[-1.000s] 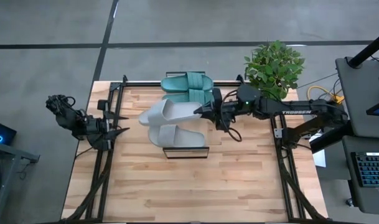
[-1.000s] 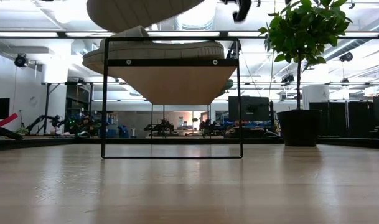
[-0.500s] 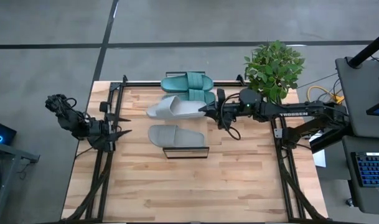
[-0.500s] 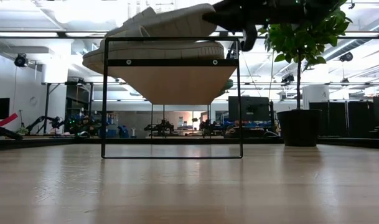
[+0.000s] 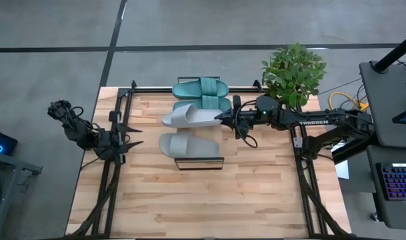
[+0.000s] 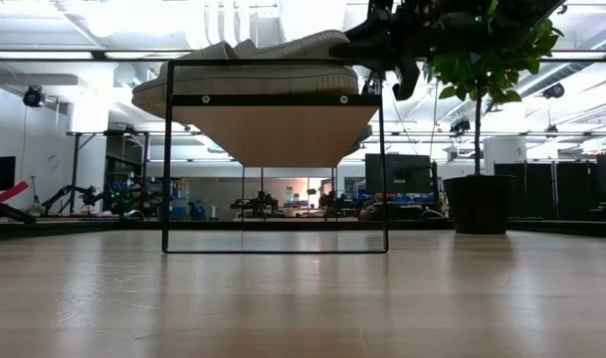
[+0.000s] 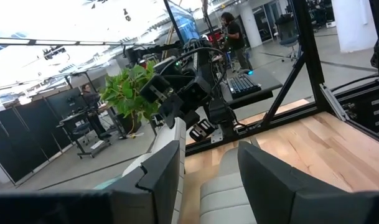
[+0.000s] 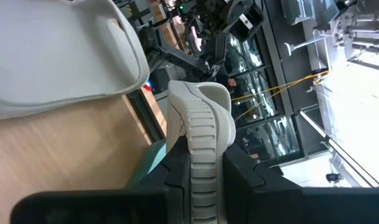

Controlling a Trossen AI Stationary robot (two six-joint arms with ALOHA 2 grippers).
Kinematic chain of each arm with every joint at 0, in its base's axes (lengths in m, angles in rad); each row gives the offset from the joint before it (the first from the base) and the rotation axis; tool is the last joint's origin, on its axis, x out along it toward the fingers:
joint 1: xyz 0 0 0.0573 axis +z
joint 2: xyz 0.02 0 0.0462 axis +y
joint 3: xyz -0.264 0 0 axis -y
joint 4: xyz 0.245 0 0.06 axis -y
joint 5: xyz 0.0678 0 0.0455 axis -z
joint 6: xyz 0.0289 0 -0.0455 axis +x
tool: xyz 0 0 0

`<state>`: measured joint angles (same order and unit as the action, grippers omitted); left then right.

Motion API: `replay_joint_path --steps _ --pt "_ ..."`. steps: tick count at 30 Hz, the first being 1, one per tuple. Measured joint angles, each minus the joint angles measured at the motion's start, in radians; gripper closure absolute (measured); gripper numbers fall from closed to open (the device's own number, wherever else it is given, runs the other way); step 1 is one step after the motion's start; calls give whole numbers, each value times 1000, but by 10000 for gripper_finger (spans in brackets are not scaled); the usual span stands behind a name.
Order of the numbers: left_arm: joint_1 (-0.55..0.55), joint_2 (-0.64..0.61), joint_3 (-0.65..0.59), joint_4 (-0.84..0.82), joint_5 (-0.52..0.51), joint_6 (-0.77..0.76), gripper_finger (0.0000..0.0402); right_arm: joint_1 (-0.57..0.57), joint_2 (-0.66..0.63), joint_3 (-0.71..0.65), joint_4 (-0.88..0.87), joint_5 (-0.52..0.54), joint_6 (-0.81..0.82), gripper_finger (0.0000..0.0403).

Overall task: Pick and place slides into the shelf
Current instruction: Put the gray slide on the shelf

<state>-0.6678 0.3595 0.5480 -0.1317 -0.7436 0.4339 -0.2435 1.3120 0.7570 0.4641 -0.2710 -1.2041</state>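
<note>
High view — pale grey ribbed slide (image 5: 188,117), tilted edgewise

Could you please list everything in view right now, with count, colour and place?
Teal slides: two, teal-green, side by side at the shelf's far end.
Held slide: one, light grey, on edge between the teal pair and the flat grey one, gripped at its heel end.
Flat slide: one, light grey, lying on the shelf's near end.
Shelf: one, light wood top on black wire frame, mid-table.
Plant: one, green, far right corner of the table.
Table: one, light wood.
Right pincer: shut on the held slide.
Left pincer: open, waiting at the table's left edge.
</note>
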Motion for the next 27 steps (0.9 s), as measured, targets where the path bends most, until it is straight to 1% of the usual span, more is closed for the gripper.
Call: replay_joint_path --steps 5,9,16,27 --pt "0 0 0 0 -3 0 253 1 -1 -2 2 0 -1 358" --pt "0 -2 0 0 -3 0 253 1 -3 -3 38 1 18 358" --pt "0 0 0 0 -4 -3 253 9 -14 -3 47 0 139 358" --pt "0 0 0 -7 -3 -4 253 30 -14 -17 45 -2 256 358"
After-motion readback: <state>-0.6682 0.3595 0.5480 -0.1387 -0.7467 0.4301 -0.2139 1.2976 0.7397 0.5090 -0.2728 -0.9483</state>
